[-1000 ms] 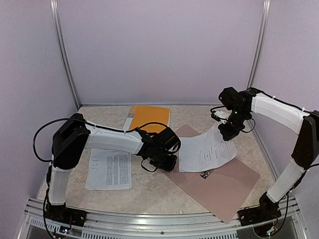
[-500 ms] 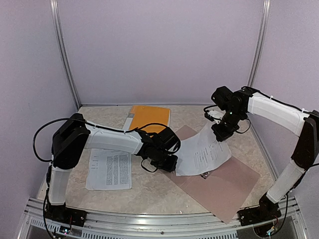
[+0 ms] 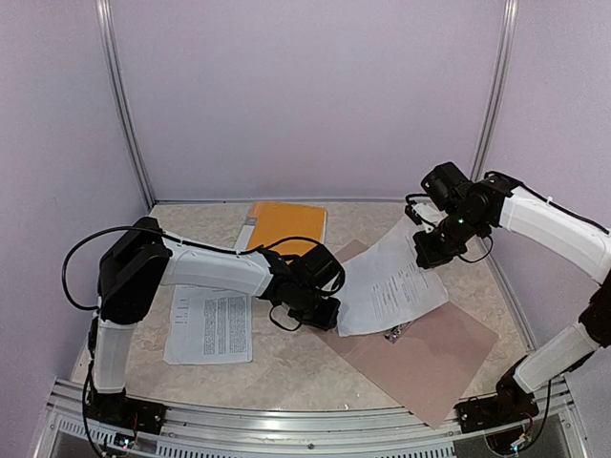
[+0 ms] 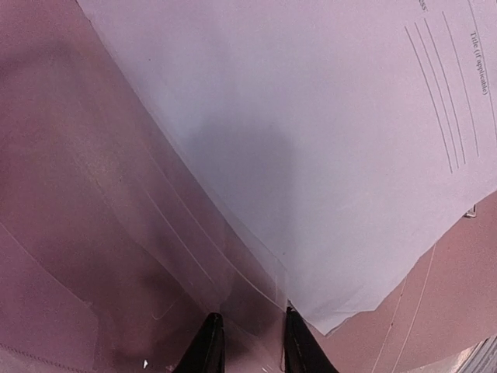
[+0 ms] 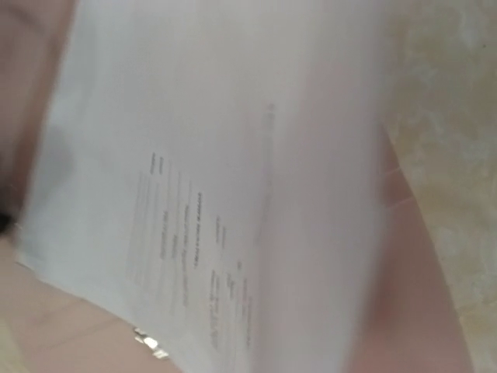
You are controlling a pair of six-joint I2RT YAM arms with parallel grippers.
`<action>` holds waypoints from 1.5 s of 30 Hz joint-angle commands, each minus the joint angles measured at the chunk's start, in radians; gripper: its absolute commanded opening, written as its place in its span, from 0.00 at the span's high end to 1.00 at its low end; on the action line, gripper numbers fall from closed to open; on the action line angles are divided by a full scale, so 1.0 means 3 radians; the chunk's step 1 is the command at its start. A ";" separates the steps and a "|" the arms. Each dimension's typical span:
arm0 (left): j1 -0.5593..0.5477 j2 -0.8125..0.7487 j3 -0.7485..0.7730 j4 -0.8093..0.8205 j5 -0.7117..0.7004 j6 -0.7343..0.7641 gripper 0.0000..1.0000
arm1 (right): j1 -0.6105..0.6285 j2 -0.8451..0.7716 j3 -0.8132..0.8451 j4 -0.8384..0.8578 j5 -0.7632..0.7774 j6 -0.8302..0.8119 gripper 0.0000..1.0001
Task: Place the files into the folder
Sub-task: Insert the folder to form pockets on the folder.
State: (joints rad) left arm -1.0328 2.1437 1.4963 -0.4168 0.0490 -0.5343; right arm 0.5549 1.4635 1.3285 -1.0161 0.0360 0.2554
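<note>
The taupe folder (image 3: 430,358) lies open on the table right of centre. My left gripper (image 3: 325,313) sits at its left edge. In the left wrist view the left gripper (image 4: 248,342) is partly open at the folder's clear inner pocket (image 4: 194,256), which creases up toward the jaws. My right gripper (image 3: 431,250) is shut on the top edge of a white printed file (image 3: 387,286). The sheet slopes down so its lower corner (image 4: 334,179) lies beside the left fingertips. The sheet (image 5: 210,194) fills the right wrist view and hides those fingers. A second file (image 3: 210,324) lies flat at the left.
An orange folder (image 3: 282,227) lies at the back centre. A small metal clip (image 3: 392,333) rests on the taupe folder by the sheet's lower edge; it also shows in the right wrist view (image 5: 147,342). Walls and frame posts enclose the table.
My right gripper swung left with the sheet, then back to the right and slightly up, so the sheet is drawn out longer. The left arm has not moved.
</note>
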 commanded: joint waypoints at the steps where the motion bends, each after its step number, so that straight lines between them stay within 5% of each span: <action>1: -0.0011 0.0071 -0.0143 -0.0287 0.0101 -0.0005 0.76 | 0.0027 -0.0330 -0.0244 0.0335 -0.0112 0.0341 1.00; 16: -0.0022 0.0064 -0.0145 -0.0274 0.0087 0.0002 0.76 | 0.0027 -0.1184 -0.1216 0.0952 -0.0368 0.1155 1.00; 37: -0.0034 0.0013 -0.0128 -0.0251 0.0087 -0.0004 0.77 | 0.0179 -0.1580 -0.1238 0.0494 -0.0230 0.1571 1.00; 45: -0.0015 0.0003 -0.0152 -0.0224 0.0095 0.0031 0.77 | 0.0310 -0.1462 -0.0938 0.0011 -0.0364 0.1337 1.00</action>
State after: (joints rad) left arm -1.0340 2.1399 1.4921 -0.4152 0.0608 -0.5339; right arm 0.6266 1.0073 0.9771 -0.8906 -0.0601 0.6956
